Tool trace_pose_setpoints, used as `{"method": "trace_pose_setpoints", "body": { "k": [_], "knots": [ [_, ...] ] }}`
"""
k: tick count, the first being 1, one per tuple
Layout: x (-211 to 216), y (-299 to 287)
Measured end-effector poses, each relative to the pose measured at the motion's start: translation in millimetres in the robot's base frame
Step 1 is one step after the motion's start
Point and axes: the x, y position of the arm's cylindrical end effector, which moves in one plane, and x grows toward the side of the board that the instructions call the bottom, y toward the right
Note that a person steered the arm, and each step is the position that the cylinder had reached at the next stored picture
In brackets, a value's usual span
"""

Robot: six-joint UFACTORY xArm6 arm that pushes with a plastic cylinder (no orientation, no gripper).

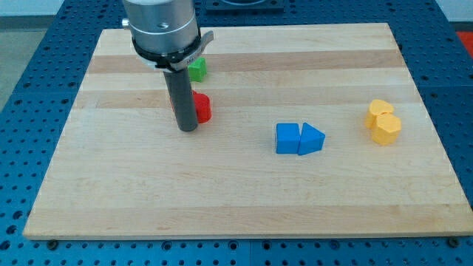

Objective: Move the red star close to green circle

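Red star [202, 108] sits on the wooden board [244, 192] at upper left, just below the green circle [197, 70]. We note our tip [188, 128], a bare rod with no jaws, at its near side. Blue blocks [299, 139] lie centrally, yellow blocks [383, 123] near the right edge.

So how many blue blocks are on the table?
2. A blue square block and a blue triangular block sit touching side by side, right of the board's middle. The arm covers part of the board near the view's top left, so another could be hidden there.
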Motion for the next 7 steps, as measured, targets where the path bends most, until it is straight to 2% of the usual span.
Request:
{"method": "trace_pose_setpoints", "body": {
  "k": [1, 2, 4, 7],
  "knots": [
    [4.2, 2.9],
    [29.1, 19.6],
    [10.6, 58.1],
    [-3.4, 54.2]
  ]
}}
